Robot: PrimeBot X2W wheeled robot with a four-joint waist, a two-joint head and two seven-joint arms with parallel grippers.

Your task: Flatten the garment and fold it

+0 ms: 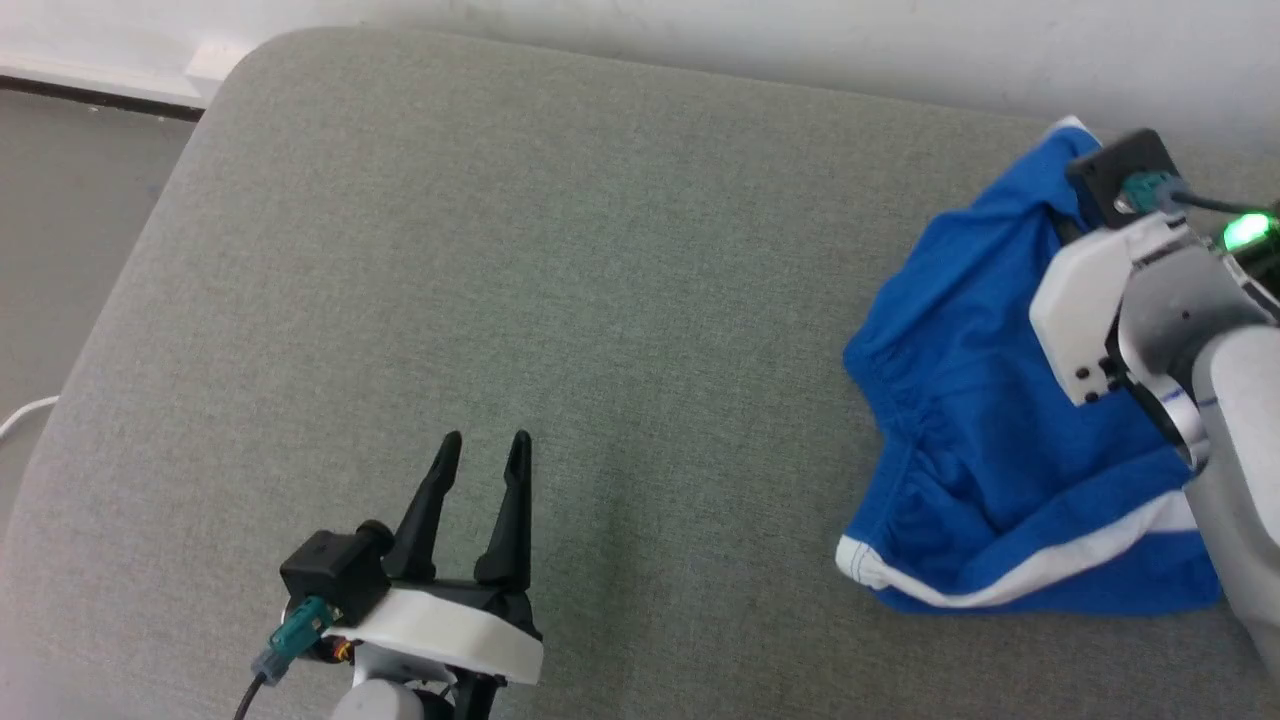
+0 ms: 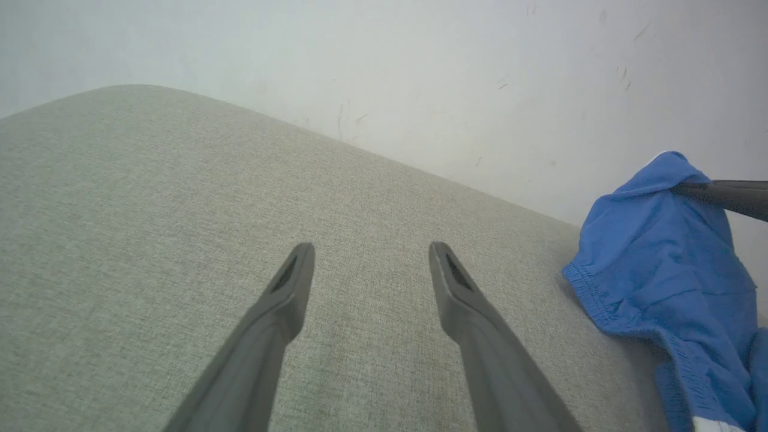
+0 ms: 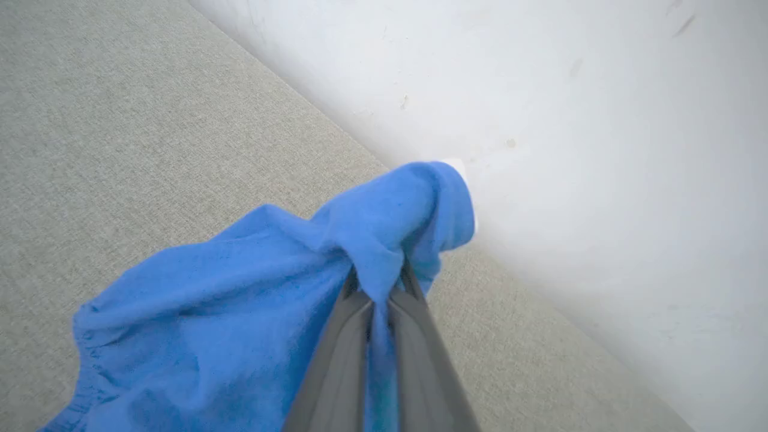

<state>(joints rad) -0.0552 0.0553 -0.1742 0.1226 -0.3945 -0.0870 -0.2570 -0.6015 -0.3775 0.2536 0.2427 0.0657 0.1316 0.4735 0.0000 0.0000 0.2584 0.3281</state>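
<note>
The right gripper (image 3: 378, 279) clamps a fold of the blue shorts (image 3: 228, 294), bunched around its fingertips. The left gripper (image 1: 487, 442) is spread, well apart from them.

I see a grey-green cushion (image 1: 600, 250) under my left tool (image 1: 486, 440), a white wall (image 1: 900, 40) beyond its tips, and grey floor (image 1: 60, 250) with a white cable (image 1: 20, 415) to its left.
</note>
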